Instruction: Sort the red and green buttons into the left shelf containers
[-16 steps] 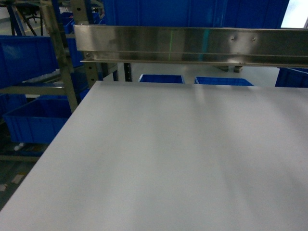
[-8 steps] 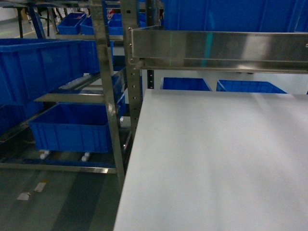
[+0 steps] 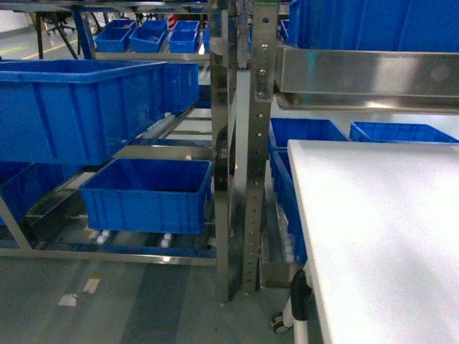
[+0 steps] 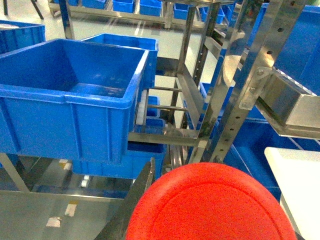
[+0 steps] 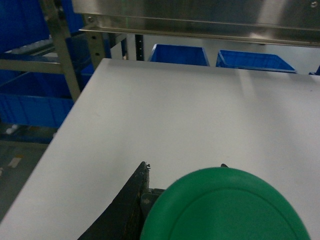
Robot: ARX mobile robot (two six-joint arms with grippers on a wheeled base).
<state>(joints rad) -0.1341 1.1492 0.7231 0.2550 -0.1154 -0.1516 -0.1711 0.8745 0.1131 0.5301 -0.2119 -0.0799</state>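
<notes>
Swung left since a second ago: rack now fills my head view, tabletop pushed to the right edge.

Left fingers grasp a red button, its cap filling the wrist view, near the big upper crate but not yet over it. Right fingers clamp a green button, held low above the tabletop, well apart from the shelf. Lower crate sits beneath. Neither button dropped yet; I'd judge both placements remain. Neither arm shows in head view.
</notes>
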